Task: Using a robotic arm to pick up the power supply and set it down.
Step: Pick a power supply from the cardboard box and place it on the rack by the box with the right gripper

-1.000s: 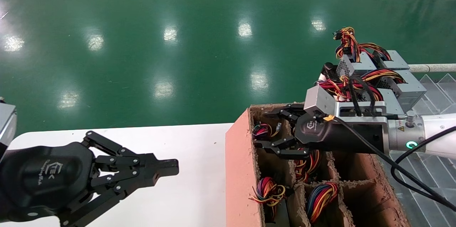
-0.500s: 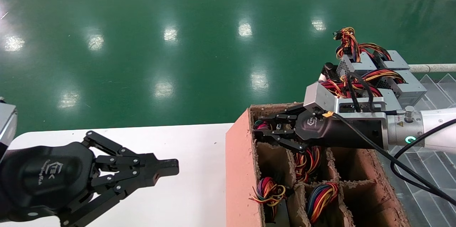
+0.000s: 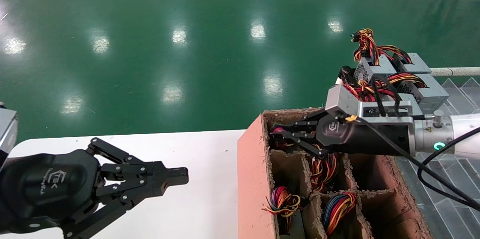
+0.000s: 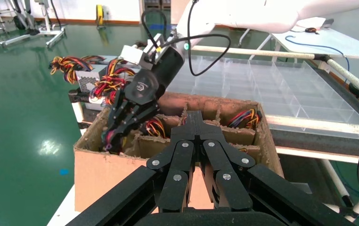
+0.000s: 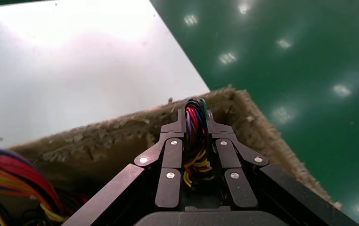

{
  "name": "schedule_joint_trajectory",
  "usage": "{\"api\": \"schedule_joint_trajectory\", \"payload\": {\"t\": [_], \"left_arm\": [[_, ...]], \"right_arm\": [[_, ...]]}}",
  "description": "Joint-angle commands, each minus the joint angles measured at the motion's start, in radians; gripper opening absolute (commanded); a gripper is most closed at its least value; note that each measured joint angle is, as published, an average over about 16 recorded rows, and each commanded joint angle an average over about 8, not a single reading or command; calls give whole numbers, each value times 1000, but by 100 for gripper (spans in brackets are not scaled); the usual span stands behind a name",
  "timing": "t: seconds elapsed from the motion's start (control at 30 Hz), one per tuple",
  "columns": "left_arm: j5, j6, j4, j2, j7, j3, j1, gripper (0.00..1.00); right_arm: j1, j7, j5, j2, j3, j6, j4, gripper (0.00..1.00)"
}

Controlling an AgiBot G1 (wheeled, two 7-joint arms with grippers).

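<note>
The power supply sits down in the far left cell of the cardboard box (image 3: 251, 179). Its body is hidden and only its bundle of red, yellow, black and blue wires (image 5: 195, 136) shows. My right gripper (image 3: 276, 134) reaches into that cell from the right and is shut on the wire bundle (image 3: 278, 130). The wires stand pinched between its fingertips in the right wrist view, where the gripper (image 5: 195, 117) is seen from behind. My left gripper (image 3: 180, 176) is parked over the white table (image 3: 202, 201), shut and holding nothing.
Other cells of the box hold more wire bundles (image 3: 283, 201) (image 3: 337, 207) (image 3: 322, 171). Four like grey boxes (image 3: 423, 92) with wires stand in a stepped row behind the right wrist. A clear compartment tray (image 3: 459, 92) lies to the right. Green floor lies beyond.
The right gripper's fingers, wide open a second ago over the far left cell, have closed onto the wire bundle. Its wrist shifted slightly to the right. The left arm has not moved.
</note>
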Motion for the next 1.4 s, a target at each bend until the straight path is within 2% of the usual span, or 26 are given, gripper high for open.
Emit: {"api": "schedule_joint_trajectory", "payload": {"t": [0.03, 0.33, 0.67, 0.83, 1.07, 1.23, 1.4], "left_arm": [[0, 0, 0, 0, 0, 0, 0, 0], [0, 0, 0, 0, 0, 0, 0, 0], [0, 0, 0, 0, 0, 0, 0, 0], [0, 0, 0, 0, 0, 1, 0, 0], [0, 0, 0, 0, 0, 1, 0, 0], [-1, 0, 0, 0, 0, 1, 0, 0], [-1, 0, 0, 0, 0, 1, 0, 0]], "right_arm": [[3, 1, 2, 1, 2, 0, -3, 0], [50, 9, 66, 34, 39, -63, 14, 0], [225, 20, 54, 116, 29, -94, 174, 0], [328, 25, 12, 158, 24, -64, 288, 0], [446, 35, -142, 227, 15, 46, 530, 0], [470, 107, -251, 296, 16, 118, 701, 0], [473, 185, -341, 374, 16, 146, 797, 0]]}}
